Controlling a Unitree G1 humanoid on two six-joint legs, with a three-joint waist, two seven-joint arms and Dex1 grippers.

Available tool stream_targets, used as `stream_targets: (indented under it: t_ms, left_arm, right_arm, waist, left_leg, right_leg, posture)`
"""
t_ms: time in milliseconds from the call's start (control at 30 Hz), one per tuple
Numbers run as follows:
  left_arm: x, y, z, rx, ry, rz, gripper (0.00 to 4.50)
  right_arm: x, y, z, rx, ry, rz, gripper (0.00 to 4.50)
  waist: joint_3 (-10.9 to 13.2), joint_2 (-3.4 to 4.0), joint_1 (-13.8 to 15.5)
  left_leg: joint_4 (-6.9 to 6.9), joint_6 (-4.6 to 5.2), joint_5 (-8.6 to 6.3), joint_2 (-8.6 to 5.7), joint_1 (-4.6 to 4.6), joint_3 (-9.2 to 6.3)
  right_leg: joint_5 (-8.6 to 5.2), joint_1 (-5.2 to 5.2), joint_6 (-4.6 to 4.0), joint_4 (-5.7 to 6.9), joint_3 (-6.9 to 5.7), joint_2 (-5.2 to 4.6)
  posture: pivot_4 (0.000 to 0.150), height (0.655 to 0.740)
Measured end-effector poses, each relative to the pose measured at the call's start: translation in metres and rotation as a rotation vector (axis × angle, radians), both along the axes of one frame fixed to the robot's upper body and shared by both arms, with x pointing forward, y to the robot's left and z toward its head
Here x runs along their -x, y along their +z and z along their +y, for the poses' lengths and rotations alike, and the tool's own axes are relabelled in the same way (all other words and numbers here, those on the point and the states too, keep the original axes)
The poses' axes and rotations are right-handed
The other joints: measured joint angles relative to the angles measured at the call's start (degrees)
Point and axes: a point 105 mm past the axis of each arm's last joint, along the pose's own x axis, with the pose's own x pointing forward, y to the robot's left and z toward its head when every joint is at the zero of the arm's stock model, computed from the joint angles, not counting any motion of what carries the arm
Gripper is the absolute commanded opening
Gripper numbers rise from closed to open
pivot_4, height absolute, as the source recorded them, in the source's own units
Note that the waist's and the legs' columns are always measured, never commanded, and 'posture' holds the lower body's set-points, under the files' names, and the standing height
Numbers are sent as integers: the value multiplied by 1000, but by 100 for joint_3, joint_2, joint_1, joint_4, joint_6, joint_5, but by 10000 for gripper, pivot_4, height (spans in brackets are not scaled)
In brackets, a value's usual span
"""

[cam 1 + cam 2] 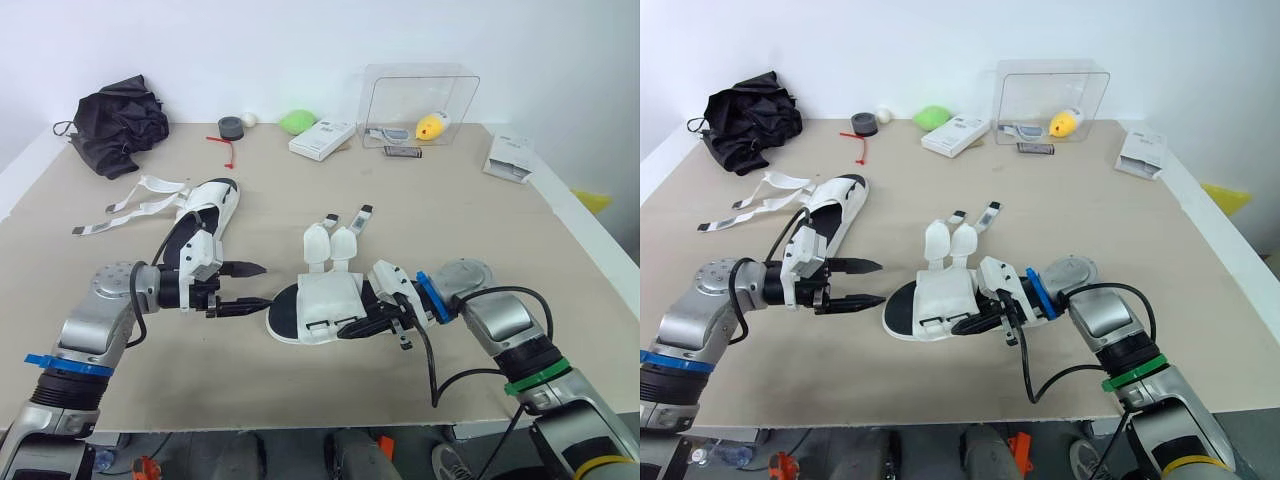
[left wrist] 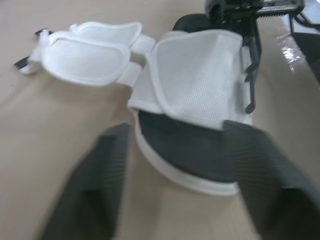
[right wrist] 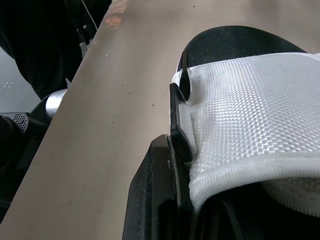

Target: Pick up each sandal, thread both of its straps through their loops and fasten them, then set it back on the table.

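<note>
My left gripper (image 1: 264, 285): black fingers spread, hovering just off the end of the near sandal (image 1: 318, 305). My right gripper (image 1: 372, 326): pinching that sandal's side edge, at the white woven-mesh upper. It lies lower centre on the tan table (image 1: 430, 220). Black footbed, white sole rim, two rounded padded straps (image 1: 330, 245) flopped open. Second sandal (image 1: 205, 215) centre left, straps loose. White box (image 1: 322, 138), upper centre: lettering too small to read.
</note>
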Motion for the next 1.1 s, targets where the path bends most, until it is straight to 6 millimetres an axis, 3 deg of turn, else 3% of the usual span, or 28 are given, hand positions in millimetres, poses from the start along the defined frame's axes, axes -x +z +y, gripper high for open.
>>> stream_targets:
  t_ms: [67, 100, 300, 633, 1100]
  left_arm:
    - [4, -9, -5, -20, -31, 32, 4024]
    - [6, -12, -7, -28, -43, 44, 1058]
    - [7, -28, -22, -87, -85, 67, 1058]
    - [2, -36, -30, -178, -114, -8, 1058]
    - [-12, -40, -50, -69, -82, -32, 1058]
  right_arm:
    - [0, 0, 0, -1, -1, 1, 0]
    - [0, 0, 0, -1, -2, 0, 0]
    - [0, 1, 3, -5, -2, -2, 0]
    - [1, 2, 5, 0, -9, -4, 0]
    - [0, 1, 3, 10, -32, -1, 0]
  waist:
    - [0, 0, 0]
    - [0, 0, 0]
    - [0, -1, -5]
    - [-5, -3, -6]
    - [-23, -7, 6]
  left_leg:
    - [0, 0, 0, 2, 2, 4]
    - [0, 0, 0, 2, 3, 5]
    - [-1, 0, 0, 5, 13, 15]
    - [-10, 0, 0, 6, 23, 19]
    - [-4, 6, 4, 1, 27, 21]
  right_leg:
    - [0, 0, 0, 0, 3, 1]
    - [1, 0, -1, 0, 5, 1]
    - [2, 1, -5, 1, 18, 7]
    - [-2, 4, -13, 1, 26, 10]
    - [-4, 11, -17, 1, 34, 6]
  posture:
    - [1500, 7400]
    - [1500, 7400]
    - [1500, 7400]
    - [1500, 7400]
    - [1500, 7400]
